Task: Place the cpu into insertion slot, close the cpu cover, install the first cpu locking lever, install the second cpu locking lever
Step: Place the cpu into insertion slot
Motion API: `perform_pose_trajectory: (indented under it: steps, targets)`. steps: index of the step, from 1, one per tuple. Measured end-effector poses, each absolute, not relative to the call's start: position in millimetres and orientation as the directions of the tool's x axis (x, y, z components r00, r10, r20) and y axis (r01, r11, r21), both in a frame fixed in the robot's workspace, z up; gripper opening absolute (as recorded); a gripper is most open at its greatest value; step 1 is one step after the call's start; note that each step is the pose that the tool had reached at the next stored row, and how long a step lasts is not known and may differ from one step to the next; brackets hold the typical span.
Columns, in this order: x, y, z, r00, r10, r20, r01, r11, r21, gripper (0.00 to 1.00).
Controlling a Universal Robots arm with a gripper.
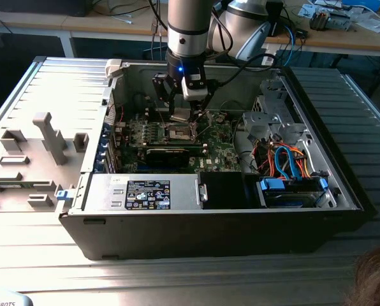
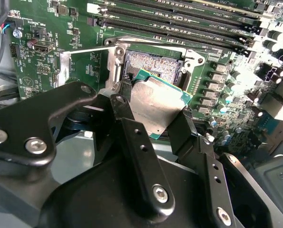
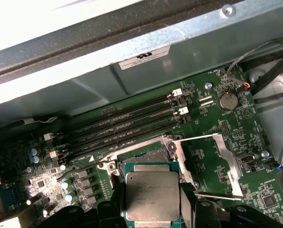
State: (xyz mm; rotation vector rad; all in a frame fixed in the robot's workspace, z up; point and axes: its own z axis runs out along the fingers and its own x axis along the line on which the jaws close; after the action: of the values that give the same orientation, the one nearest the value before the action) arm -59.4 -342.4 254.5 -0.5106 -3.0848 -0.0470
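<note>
Step one, placement: the gripper (image 1: pixel 180 113) pinches the cpu (image 2: pixel 156 107) by opposite edges, tilted just above the insertion slot (image 2: pixel 153 64), not yet seated. The cpu cover (image 3: pixel 232 167) lies swung open beside the slot; seating likely demands levelling and squaring the chip.

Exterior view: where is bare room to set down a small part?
Free: the ribbed table between the computer case and the camera. Crowded: the motherboard, where the tool holds the cpu, and the cable bundle beside it.
</note>
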Motion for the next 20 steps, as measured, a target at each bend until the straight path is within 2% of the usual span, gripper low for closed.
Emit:
perform_pose_trajectory:
  steps: [20]
  targets:
    - [-59.4, -342.5, 253.9, -0.939, 0.343, 0.019, 0.344, 0.939, 0.027, 0.55]
